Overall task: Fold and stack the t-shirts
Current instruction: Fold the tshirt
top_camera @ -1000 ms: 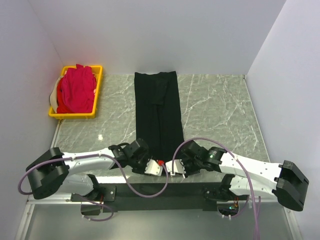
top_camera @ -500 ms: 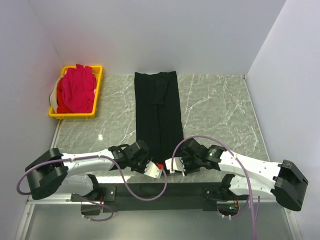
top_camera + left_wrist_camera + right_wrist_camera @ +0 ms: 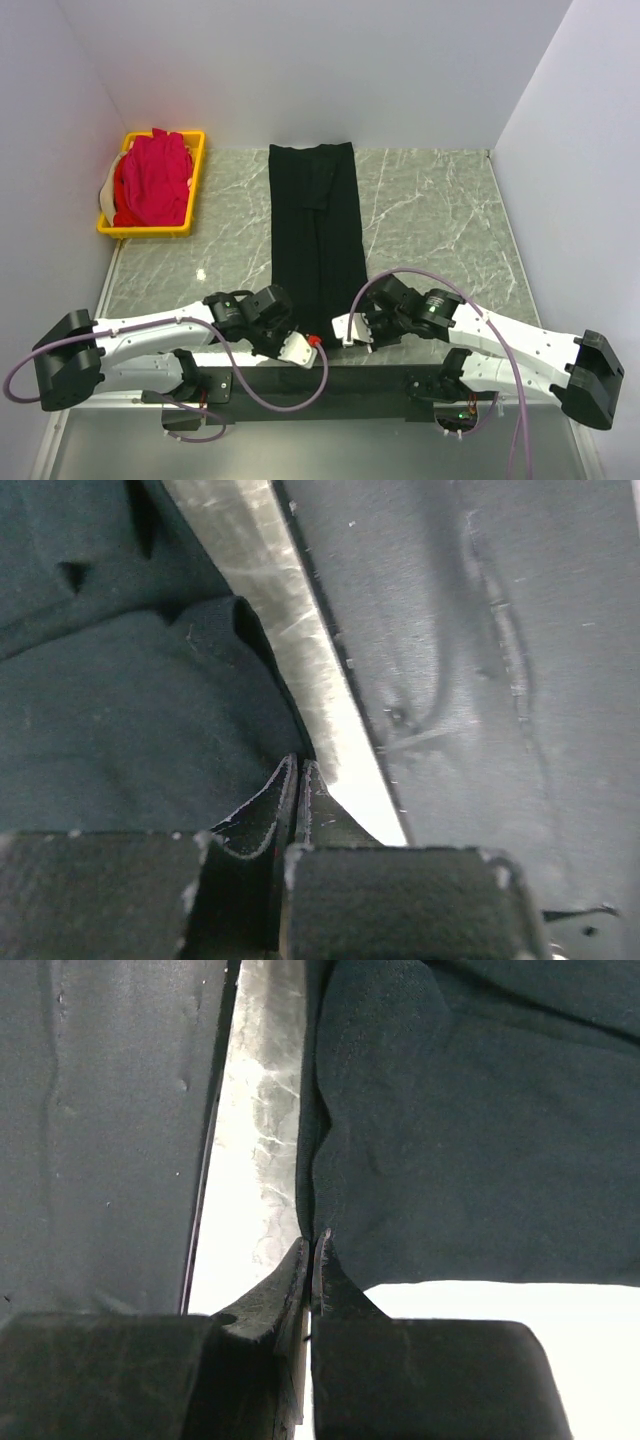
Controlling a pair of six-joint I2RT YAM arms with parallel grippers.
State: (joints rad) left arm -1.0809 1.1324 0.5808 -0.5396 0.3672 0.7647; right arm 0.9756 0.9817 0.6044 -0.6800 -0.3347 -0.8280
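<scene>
Bright even light overhead, wrist views dim, glare patches, foreground blurred

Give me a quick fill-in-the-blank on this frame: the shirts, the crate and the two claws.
The pink shirts sit in a ____ crate.
That crate stands at the far ____ corner of the table.
The left claw and the right claw are both ____ on the near edge of the black shirt.
Missing words: yellow; left; shut.
</scene>
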